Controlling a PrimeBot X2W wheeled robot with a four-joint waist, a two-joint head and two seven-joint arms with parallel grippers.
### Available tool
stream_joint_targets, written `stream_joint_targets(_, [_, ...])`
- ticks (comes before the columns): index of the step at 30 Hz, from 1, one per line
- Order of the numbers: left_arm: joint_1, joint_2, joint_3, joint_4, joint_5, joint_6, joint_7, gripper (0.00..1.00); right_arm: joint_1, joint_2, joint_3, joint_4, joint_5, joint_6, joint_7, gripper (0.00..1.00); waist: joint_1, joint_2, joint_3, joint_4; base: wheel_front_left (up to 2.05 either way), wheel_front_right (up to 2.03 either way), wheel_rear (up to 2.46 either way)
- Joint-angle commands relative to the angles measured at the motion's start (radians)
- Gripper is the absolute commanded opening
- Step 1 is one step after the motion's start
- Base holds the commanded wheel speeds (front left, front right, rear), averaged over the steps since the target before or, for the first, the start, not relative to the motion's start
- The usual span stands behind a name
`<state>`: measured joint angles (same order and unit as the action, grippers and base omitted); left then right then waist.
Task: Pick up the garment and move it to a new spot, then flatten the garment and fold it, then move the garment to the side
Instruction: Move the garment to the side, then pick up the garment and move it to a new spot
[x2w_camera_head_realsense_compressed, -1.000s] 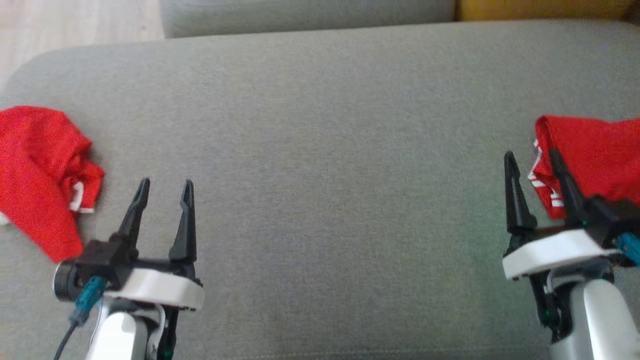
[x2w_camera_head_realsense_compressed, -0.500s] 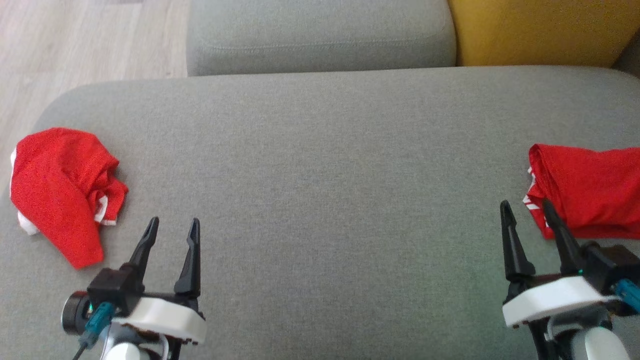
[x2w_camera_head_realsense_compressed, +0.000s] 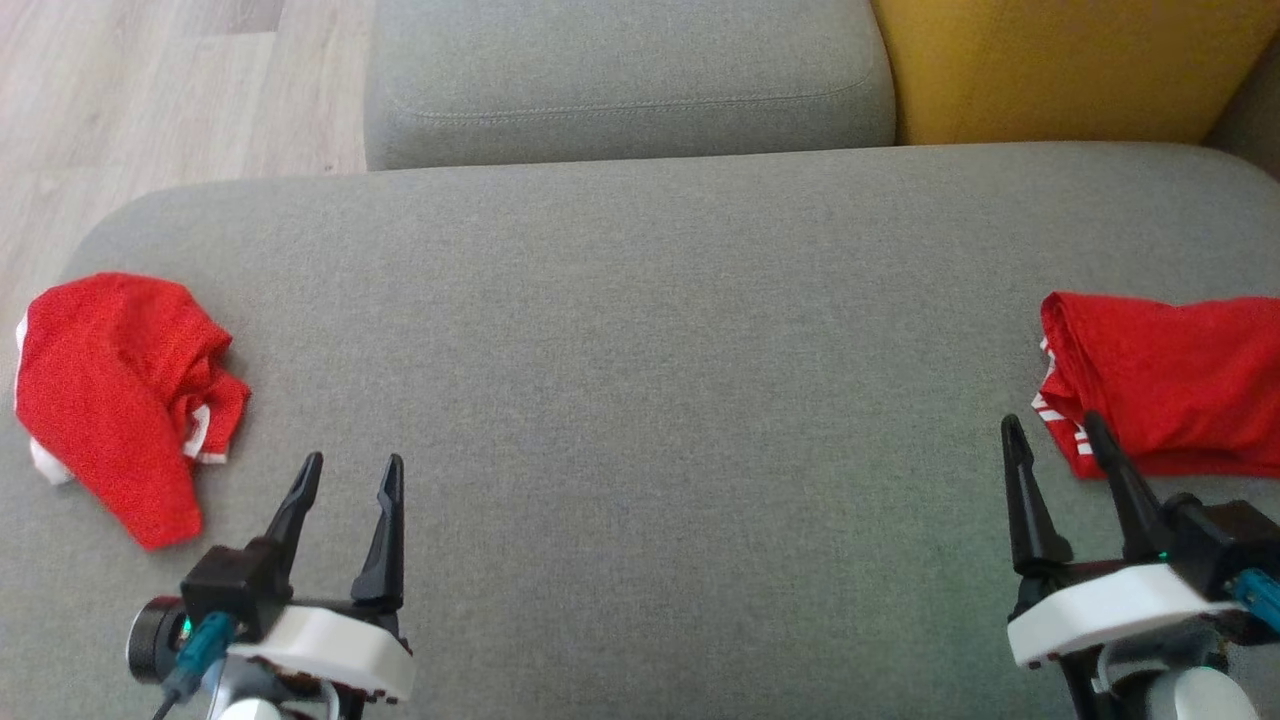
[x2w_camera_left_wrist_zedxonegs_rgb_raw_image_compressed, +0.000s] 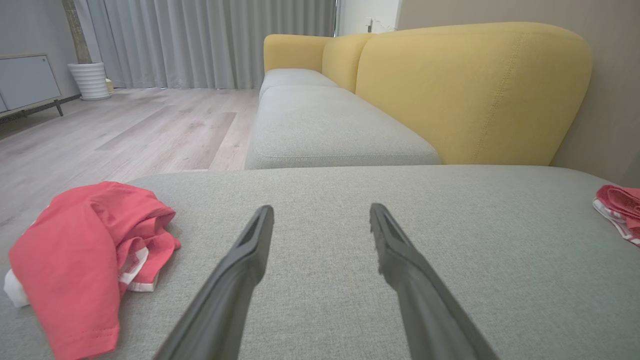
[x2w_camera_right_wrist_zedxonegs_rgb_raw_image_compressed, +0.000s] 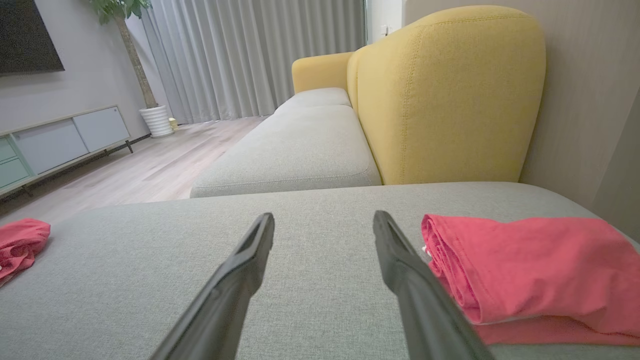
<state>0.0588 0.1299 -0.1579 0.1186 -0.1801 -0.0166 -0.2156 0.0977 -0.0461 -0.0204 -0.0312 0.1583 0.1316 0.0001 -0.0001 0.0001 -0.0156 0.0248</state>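
A wide grey sofa seat (x2w_camera_head_realsense_compressed: 640, 330) spreads out in front of the robot, and two red garments lie on it, well apart. The crumpled red garment (x2w_camera_head_realsense_compressed: 110, 400) sits in a loose heap near the seat's left edge, with a bit of white trim showing along its folds. The folded red garment (x2w_camera_head_realsense_compressed: 1170, 395) lies at the far right as a flatter, layered bundle, its rolled edge turned toward the middle of the seat.

The left pincer (x2w_camera_head_realsense_compressed: 353, 460) hovers low over the grey fabric just to the right of the crumpled garment and is not touching it. Its two dark fingers (x2w_camera_left_wrist_zedxonegs_rgb_raw_image_compressed: 250, 260) stand wide apart with nothing between them. The right pincer (x2w_camera_head_realsense_compressed: 1052, 420) is also spread open and empty. In the right wrist view its right finger (x2w_camera_right_wrist_zedxonegs_rgb_raw_image_compressed: 400, 270) runs just beside the rolled edge of the folded garment; whether it touches the cloth I cannot tell.

Beyond the seat is a second grey cushion (x2w_camera_head_realsense_compressed: 620, 80) with a yellow backrest (x2w_camera_head_realsense_compressed: 1050, 70) beside it. Pale wooden floor (x2w_camera_head_realsense_compressed: 150, 90) shows at the upper left. The wrist views also take in grey curtains (x2w_camera_left_wrist_zedxonegs_rgb_raw_image_compressed: 200, 40), a white plant pot (x2w_camera_left_wrist_zedxonegs_rgb_raw_image_compressed: 90, 80) and a low cabinet (x2w_camera_right_wrist_zedxonegs_rgb_raw_image_compressed: 65, 140).
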Motion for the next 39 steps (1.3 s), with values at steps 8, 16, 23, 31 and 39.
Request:
stream_joint_targets(8, [-0.039,0.021,0.021,-0.037,-0.01,0.012,-0.003,1.0,-0.012,-0.004,0.012,-0.044,0.003,-0.001,0.006,1.0,0.0001,-0.0001,0.002,0.0,0.0,0.0,0.0])
stream_joint_targets(16, [-0.046,0.025,0.019,-0.035,-0.015,0.016,-0.006,1.0,-0.008,-0.004,0.002,-0.048,0.001,-0.001,0.008,1.0,0.0001,-0.0001,0.008,0.005,0.0,0.0,0.0])
stream_joint_targets(23, [-0.056,0.027,0.019,-0.035,-0.02,0.023,-0.01,1.0,-0.011,-0.004,-0.008,-0.052,-0.007,-0.001,0.011,1.0,0.0001,-0.0001,0.015,0.021,0.0,0.0,0.0])
stream_joint_targets(31, [-0.09,0.017,0.015,-0.03,-0.028,0.027,-0.021,1.0,-0.004,-0.004,0.002,-0.088,-0.01,-0.001,0.017,1.0,0.0001,-0.0001,0.029,0.123,0.0,0.0,0.0])
stream_joint_targets(39, [-0.125,0.001,0.011,-0.016,-0.038,0.029,-0.033,1.0,-0.008,-0.004,0.039,-0.125,-0.006,-0.001,0.029,1.0,0.0001,-0.0001,0.03,0.271,0.0,0.0,0.0])
